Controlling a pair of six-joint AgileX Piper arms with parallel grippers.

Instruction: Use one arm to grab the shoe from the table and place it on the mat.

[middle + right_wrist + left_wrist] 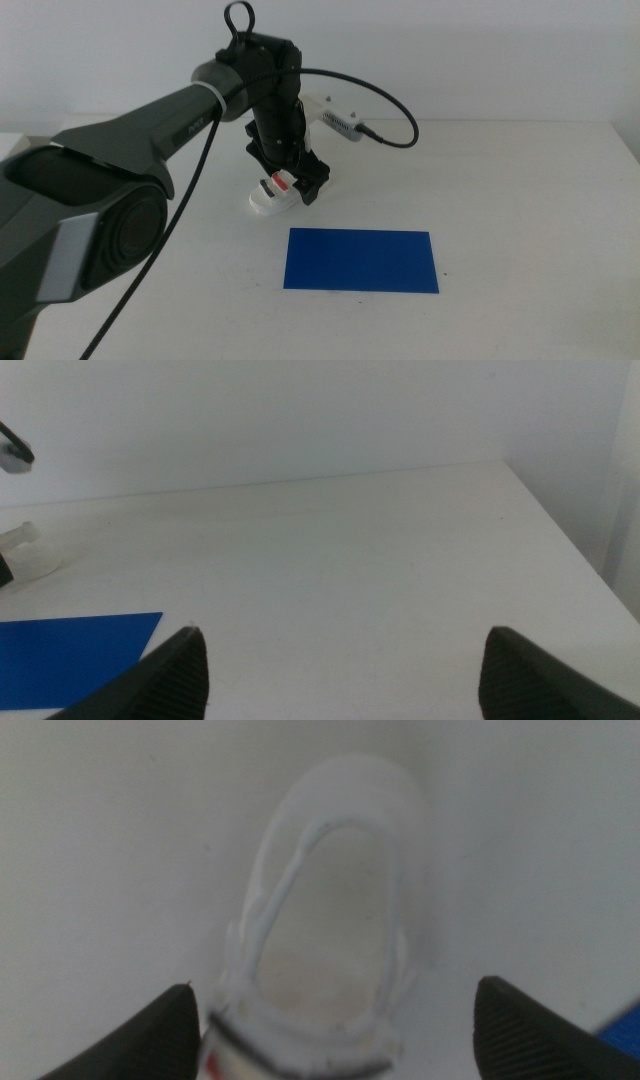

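Middle view: left gripper (290,180) down over shoe (272,196) on table (520,190), just behind mat (361,261).

Left wrist view: jaws spread, straddling shoe (330,920), not clamped.

Right wrist view: right gripper (340,660) released, above bare table (350,560); mat (70,645) corner visible.

One shoe (273,196), one mat (361,261), two arms (150,135).

My left gripper (292,183) straddles the shoe (272,197), jaws wide apart, bare table (90,850) on both sides of it. Mat (361,260) lies just beside the shoe, flat, nothing on it, open table between. My right gripper (340,670) faces open tabletop, mat corner (75,645) near.
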